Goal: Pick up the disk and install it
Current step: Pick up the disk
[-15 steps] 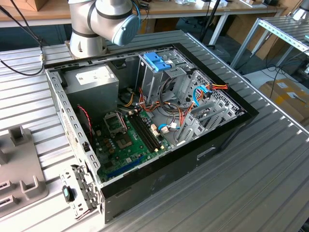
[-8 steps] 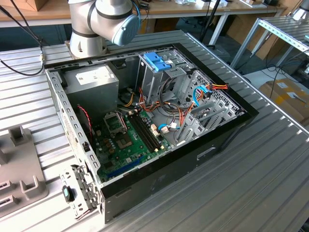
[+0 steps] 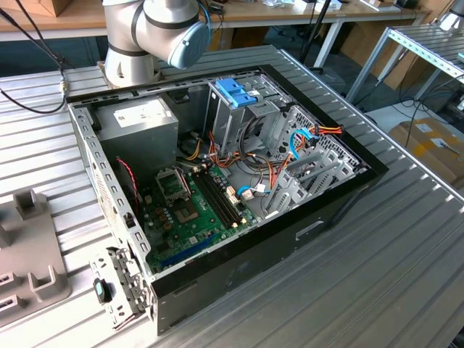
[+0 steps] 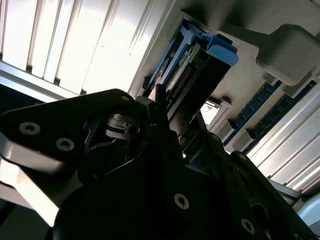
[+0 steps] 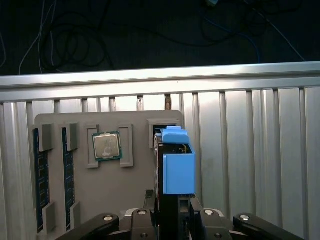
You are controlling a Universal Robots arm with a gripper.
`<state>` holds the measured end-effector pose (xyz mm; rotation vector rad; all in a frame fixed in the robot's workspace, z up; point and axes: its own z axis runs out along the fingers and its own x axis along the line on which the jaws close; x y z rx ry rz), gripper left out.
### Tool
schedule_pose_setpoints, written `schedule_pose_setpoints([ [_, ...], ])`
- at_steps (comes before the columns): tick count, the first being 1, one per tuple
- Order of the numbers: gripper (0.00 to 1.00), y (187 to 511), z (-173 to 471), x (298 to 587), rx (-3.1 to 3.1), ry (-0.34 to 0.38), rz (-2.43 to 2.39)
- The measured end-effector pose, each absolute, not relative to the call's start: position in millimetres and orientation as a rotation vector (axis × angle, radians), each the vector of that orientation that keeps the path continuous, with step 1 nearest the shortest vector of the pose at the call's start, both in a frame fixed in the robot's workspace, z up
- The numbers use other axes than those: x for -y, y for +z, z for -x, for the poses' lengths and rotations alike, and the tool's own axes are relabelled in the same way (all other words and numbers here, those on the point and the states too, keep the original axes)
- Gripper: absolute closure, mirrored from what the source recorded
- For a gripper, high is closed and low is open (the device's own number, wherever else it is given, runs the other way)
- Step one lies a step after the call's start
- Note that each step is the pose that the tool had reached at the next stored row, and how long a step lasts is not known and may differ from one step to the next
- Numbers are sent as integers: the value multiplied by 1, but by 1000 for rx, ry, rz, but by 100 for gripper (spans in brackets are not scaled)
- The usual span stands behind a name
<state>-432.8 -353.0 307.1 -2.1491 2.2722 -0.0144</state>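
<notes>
In the exterior view, a grey fixture tray (image 3: pixel 29 254) lies at the exterior view's left edge of the ribbed aluminium table (image 3: pixel 377 275); beside it the open computer case (image 3: pixel 239 279) lies on its side, with the power supply (image 3: pixel 138 123) at its far corner, the green motherboard (image 3: pixel 188 214) on its floor, and a metal cage (image 3: pixel 232 116) topped by a blue latch (image 3: pixel 235 92) towards the middle; orange and blue cables (image 3: pixel 293 145) run through the bays nearer the exterior view's right; the base of my arm (image 3: pixel 156 29) stands behind the case, and a cardboard box (image 3: pixel 431 145) sits on the floor off the table's right side.

In the first wrist view I look down on the tray: two memory sticks (image 5: pixel 39 175) lie in long slots, a processor (image 5: pixel 106 146) sits in a square recess, and the disk (image 5: pixel 178 172) stands edge-on over the tray's next pocket, its light-blue carrier facing me; my pincer (image 5: pixel 172 220) has the disk between its fingers (image 5: pixel 197 217), clamped against its two flat sides as far as I can make out; whether the disk's far end touches the pocket I cannot tell.

In the second wrist view the disk reaches out past my dark fingers, blue carrier outermost, with the tray just beyond it.
</notes>
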Motion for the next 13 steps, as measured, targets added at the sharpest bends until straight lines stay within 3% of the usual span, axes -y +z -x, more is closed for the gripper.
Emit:
schedule_pose_setpoints([
  [13, 65, 307, 432, 353, -2272, -14, 2149],
])
